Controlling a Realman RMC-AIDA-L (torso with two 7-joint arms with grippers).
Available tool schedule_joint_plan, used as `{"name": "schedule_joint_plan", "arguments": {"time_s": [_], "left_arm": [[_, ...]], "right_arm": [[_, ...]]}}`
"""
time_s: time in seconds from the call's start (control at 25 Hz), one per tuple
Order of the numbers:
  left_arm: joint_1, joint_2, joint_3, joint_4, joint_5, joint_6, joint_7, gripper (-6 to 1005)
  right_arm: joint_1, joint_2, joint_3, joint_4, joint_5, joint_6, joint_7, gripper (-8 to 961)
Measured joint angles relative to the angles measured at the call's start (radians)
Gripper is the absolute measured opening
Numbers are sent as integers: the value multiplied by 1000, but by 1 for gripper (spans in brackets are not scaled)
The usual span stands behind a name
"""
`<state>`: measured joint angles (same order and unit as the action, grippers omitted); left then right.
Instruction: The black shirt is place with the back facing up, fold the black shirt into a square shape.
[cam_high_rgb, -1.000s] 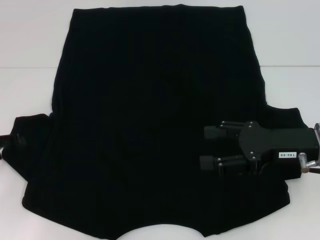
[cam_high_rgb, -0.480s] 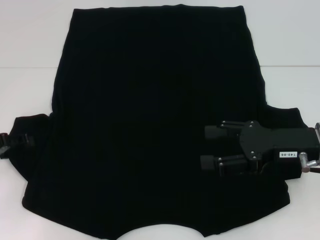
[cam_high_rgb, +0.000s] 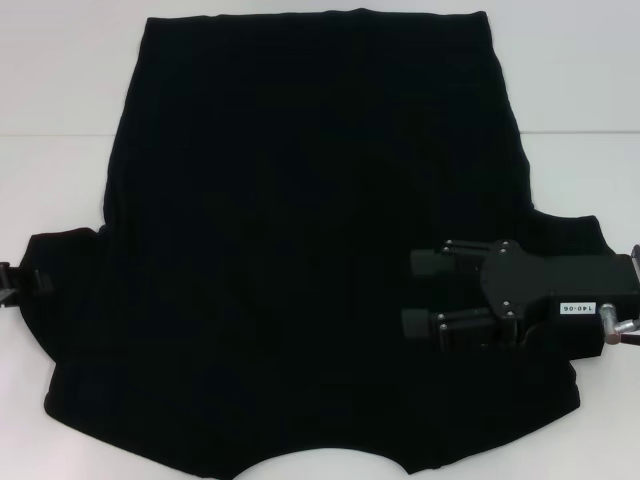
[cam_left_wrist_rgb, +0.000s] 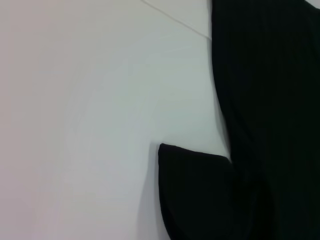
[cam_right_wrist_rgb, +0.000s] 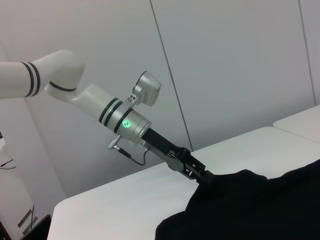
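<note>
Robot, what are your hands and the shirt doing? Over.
Right gripper open over black shirt. Left gripper at left sleeve edge. Shirt flat, unfolded.

Table (cam_high_rgb: 60, 200): white, smooth top, with a thin seam line across it.
Wall (cam_right_wrist_rgb: 235, 65): pale grey panels behind the table, vertical joints between.
Light: even, diffuse, soft shadows.

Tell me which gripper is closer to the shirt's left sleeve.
Left. The left gripper sits at the outer edge of the black shirt's left sleeve. The right gripper hovers over the opposite sleeve side, fingers apart.
</note>
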<state>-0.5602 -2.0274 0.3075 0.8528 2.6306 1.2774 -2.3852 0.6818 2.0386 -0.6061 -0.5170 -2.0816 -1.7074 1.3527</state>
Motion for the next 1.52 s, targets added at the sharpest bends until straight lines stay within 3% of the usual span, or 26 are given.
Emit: {"name": "schedule_joint_plan", "arguments": {"time_s": [0.4,0.64,0.88,1.28,1.52], "left_arm": [[-1,-2,9,-19,3,-33,14,263],[-3,0,7,-35,10,-69,33,62],[2,2,-2,-17,10,-83,41,26],[1,6,-4,-5,9,-184,90,8],[-16,15,-3,-11,8,-216,106,8]], "right_arm": [[-1,0,2,-4,1,-4,5,925],[-1,1,9,-1,1,-5,5,925],[-4,10,22,0,2,0,6,926],[-2,46,52,8,16,40,-2,926],[4,47,48,32,29,55,-2,926]]}}
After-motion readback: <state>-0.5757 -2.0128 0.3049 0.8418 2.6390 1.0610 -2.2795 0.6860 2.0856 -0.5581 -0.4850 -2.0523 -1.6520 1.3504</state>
